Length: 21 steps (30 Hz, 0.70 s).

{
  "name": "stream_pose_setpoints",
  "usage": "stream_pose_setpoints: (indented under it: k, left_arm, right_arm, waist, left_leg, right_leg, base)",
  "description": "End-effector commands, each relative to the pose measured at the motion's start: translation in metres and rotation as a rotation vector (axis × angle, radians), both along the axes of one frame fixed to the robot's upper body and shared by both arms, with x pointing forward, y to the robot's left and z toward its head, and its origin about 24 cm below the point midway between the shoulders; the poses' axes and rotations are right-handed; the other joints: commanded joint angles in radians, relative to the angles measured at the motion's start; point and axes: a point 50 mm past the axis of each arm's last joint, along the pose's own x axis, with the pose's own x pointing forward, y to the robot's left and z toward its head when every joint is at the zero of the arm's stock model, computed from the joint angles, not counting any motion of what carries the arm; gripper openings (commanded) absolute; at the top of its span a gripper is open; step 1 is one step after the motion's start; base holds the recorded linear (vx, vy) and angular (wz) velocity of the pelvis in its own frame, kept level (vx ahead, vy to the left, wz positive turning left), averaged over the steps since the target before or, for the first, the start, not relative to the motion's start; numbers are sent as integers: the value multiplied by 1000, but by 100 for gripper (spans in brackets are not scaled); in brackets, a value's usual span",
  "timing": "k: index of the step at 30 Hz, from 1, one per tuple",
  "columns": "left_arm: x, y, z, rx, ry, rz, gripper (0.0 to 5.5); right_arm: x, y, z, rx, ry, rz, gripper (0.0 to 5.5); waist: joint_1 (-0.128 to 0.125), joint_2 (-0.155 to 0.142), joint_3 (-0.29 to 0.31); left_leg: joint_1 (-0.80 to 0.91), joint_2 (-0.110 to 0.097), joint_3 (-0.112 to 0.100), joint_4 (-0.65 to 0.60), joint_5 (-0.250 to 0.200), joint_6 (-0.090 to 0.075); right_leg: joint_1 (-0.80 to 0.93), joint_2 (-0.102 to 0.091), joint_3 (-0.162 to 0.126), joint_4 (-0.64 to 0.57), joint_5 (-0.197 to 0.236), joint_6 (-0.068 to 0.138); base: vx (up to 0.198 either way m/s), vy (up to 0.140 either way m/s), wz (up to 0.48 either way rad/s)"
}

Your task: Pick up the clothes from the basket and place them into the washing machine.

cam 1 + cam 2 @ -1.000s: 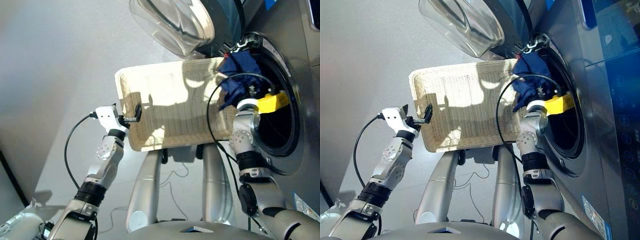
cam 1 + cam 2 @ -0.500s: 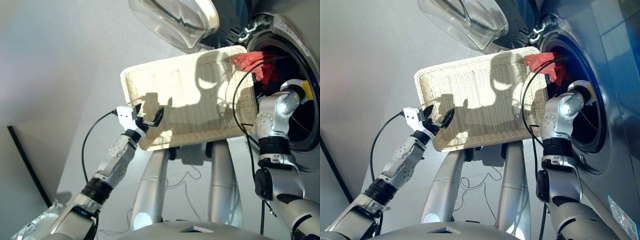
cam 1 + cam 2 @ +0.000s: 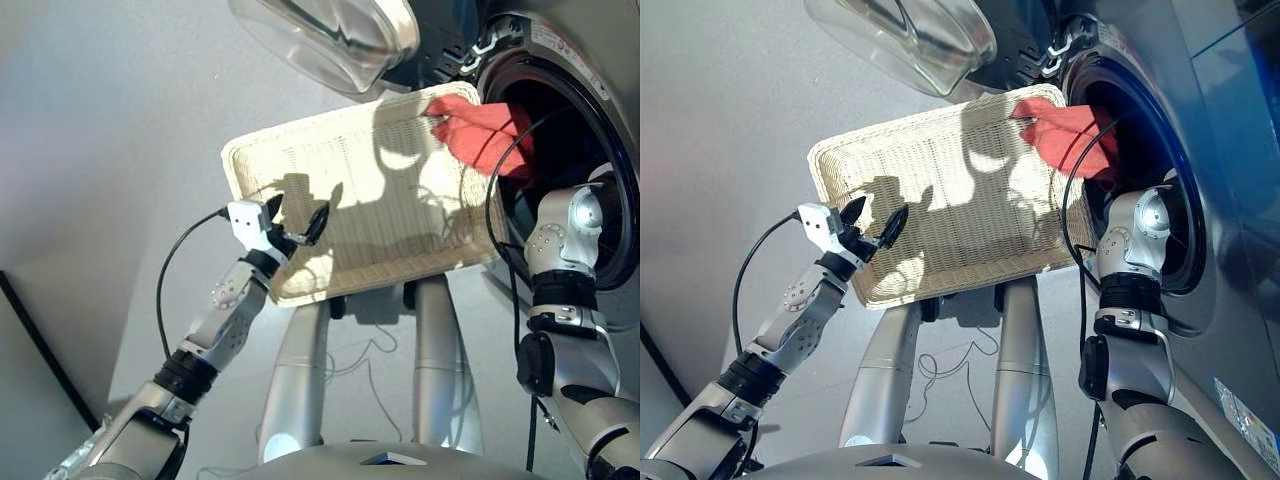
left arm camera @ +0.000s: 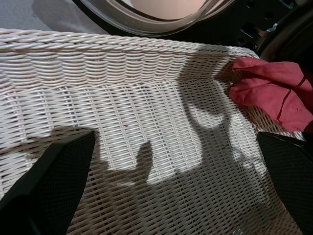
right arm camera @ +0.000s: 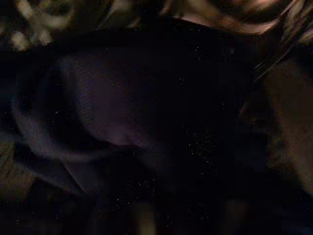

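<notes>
The coral garment is seen draped over the basket's far right corner, hanging into the washer's drum mouth. The left gripper, fingers spread and empty, is held over the near left edge, well apart from the garment. Only dark cloth is shown by the right wrist view; the right gripper's state cannot be told.

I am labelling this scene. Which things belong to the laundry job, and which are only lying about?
Job:
- coral-red soft garment
- cream-white woven rectangular basket
- dark grey front-loading washing machine and its round glass porthole door

Lying about:
- thin cable on the floor
</notes>
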Motion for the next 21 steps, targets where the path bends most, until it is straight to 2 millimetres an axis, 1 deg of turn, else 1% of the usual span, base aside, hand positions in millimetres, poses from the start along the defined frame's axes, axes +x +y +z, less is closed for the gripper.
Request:
stream_pose_setpoints:
  k: [1, 2, 3, 4, 6, 9, 11, 12, 14, 16, 19, 21]
  left_arm:
    - [-8, 12, 4, -31, -35, 36, 550]
    - [-9, 13, 4, -34, -32, 42, 550]
    - [-10, 14, 1, -36, -19, 51, 550]
    - [-11, 15, -1, -32, -7, 55, 550]
    - [-13, 18, -6, -21, 13, 60, 550]
    - [-15, 19, -11, -29, 34, 71, 550]
    - [-15, 21, -12, -34, 42, 87, 550]
    - [-15, 21, -12, -34, 45, 92, 550]
    - [-14, 22, -13, -28, 49, 102, 550]
    - [-15, 24, -14, -28, 52, 115, 550]
    - [-15, 25, -11, -18, 42, 115, 550]
    - [-15, 25, -9, 0, 27, 109, 550]
  right_arm:
    - [1, 7, -2, -74, -40, 160, 550]
    - [4, 17, -6, -56, -56, 228, 550]
    - [4, 21, -12, -39, -52, 259, 550]
    - [7, 33, -20, -25, -58, 339, 550]
    - [8, 49, -38, 23, -49, 454, 550]
    - [8, 64, -56, 85, -41, 543, 550]
    - [7, 73, -60, 167, -89, 568, 550]
    - [8, 76, -64, 185, -85, 576, 550]
    - [10, 81, -66, 245, -108, 588, 550]
    - [10, 82, -63, 248, -115, 583, 550]
    - [15, 79, -51, 303, -178, 552, 550]
    - [19, 76, -41, 296, -198, 539, 550]
  waist:
    - [22, 3, -75]
    - [22, 2, -73]
    - [21, 1, -72]
    - [24, 0, -70]
    - [24, -3, -70]
    - [26, -5, -73]
    - [28, -4, -74]
    - [30, -3, -76]
    - [35, -1, -76]
    - [40, 4, -74]
    - [52, 18, -63]
    - [60, 29, -54]
  left_leg:
    - [16, 12, -56, -66, 19, -8]
    - [13, 13, -56, -66, 21, -9]
    - [9, 13, -56, -63, 22, -9]
    - [5, 14, -57, -62, 25, -9]
    - [0, 15, -58, -63, 29, -10]
    - [-7, 15, -60, -64, 35, -12]
    - [-15, 16, -61, -62, 36, -14]
    - [-17, 15, -61, -63, 36, -14]
    - [-21, 16, -63, -66, 38, -15]
    - [-24, 16, -62, -78, 43, -15]
    - [-27, 13, -65, -89, 50, -18]
    - [-30, 10, -65, -93, 53, -19]
  right_leg:
    - [40, -1, -21, -19, -40, 8]
    - [37, -1, -22, -20, -38, 6]
    - [36, 0, -23, -20, -38, 4]
    - [36, 1, -24, -21, -37, 3]
    - [34, 1, -29, -21, -36, 0]
    - [28, 0, -33, -18, -34, -2]
    - [21, 1, -35, -15, -33, -3]
    - [19, 2, -35, -15, -34, -3]
    - [14, 1, -38, -13, -33, -3]
    - [9, -1, -40, -14, -32, -2]
    - [2, -4, -37, -13, -32, 1]
    - [-5, -6, -36, -9, -33, 3]
  base:
    - [0, 0, 0]
    - [0, 0, 0]
    - [0, 0, 0]
    - [0, 0, 0]
    - [0, 0, 0]
    - [0, 0, 0]
    - [0, 0, 0]
    - [0, 0, 0]
    - [0, 0, 0]
    - [0, 0, 0]
    - [0, 0, 0]
    - [0, 0, 0]
